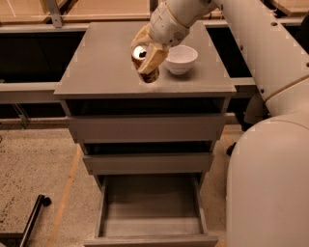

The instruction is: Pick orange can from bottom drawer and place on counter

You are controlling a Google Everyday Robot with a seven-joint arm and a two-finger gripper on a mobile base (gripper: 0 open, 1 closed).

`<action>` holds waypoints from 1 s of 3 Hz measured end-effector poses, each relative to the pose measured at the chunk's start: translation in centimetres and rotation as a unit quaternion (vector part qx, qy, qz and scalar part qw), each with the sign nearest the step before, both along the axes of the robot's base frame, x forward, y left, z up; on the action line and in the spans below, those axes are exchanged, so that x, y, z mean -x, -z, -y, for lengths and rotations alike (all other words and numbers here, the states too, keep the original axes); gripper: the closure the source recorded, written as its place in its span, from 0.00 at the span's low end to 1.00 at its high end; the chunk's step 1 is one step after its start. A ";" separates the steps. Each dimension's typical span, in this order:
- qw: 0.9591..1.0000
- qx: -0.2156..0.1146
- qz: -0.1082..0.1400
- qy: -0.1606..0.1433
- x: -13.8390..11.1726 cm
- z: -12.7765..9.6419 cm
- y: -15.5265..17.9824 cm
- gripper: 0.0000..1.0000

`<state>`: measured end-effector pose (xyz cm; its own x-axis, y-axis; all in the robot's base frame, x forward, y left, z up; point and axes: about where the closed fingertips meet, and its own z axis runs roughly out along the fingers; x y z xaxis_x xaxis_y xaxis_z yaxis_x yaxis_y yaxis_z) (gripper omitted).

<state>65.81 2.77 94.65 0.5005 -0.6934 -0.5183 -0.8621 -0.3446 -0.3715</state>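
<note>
My gripper (146,53) is shut on the orange can (145,62), a small brownish-orange can with a silver top. It holds the can over the front middle of the grey counter (101,62), with the can's base at or just above the surface. The bottom drawer (151,207) is pulled open below and its inside shows nothing in it. My white arm comes down from the upper right.
A white bowl (180,59) stands on the counter just right of the can. Two shallower grey drawers (147,128) sit closed above the bottom one. Pale wooden desks (82,7) run behind. A black bar (30,219) lies on the floor at lower left.
</note>
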 end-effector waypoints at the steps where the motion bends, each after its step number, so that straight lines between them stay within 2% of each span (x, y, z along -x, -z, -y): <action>1: 1.000 -0.012 0.006 0.010 -1.1 -0.8 0.4 1.00; 2: 0.998 -0.047 0.020 0.028 -3.4 -2.0 0.3 1.00; 3: 0.995 -0.091 0.015 0.048 -5.7 -2.7 0.8 1.00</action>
